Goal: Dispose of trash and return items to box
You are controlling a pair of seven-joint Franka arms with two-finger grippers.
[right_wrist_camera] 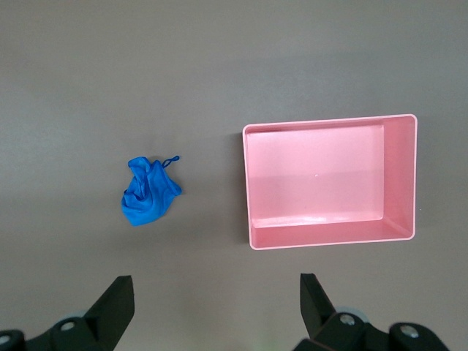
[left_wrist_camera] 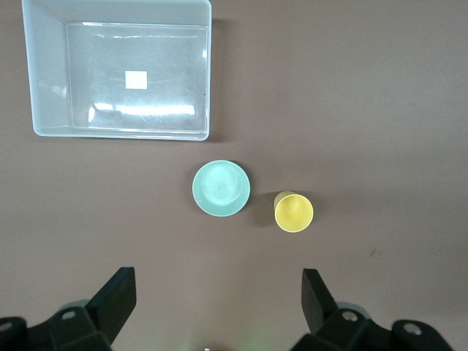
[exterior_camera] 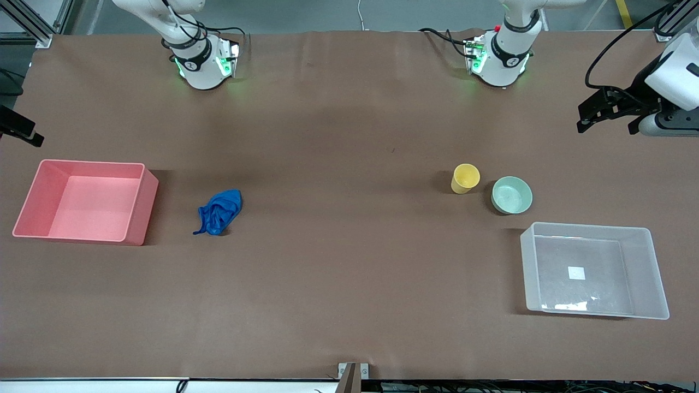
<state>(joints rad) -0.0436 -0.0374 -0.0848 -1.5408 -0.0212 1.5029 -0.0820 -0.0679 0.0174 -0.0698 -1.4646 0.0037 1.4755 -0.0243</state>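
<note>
A small blue drawstring pouch lies on the brown table beside the pink bin, toward the right arm's end. Toward the left arm's end, the yellow cup [exterior_camera: 465,178] [left_wrist_camera: 293,210] stands upright beside the mint-green bowl [exterior_camera: 511,195] [left_wrist_camera: 221,188]. The clear box [exterior_camera: 658,273] [left_wrist_camera: 44,80] sits empty, nearer to the front camera than the bowl. My left gripper [left_wrist_camera: 218,272] hangs open high over the table, well apart from cup and bowl. My right gripper [right_wrist_camera: 216,278] is open too, high above bare table near the pouch. Both hands show in the front view.
The pink bin [exterior_camera: 139,210] [right_wrist_camera: 252,183] stands empty at the right arm's end. My left gripper juts in at the left arm's end, and the tip of my right one at the other edge. The arm bases [exterior_camera: 199,60] [exterior_camera: 499,57] stand at the back.
</note>
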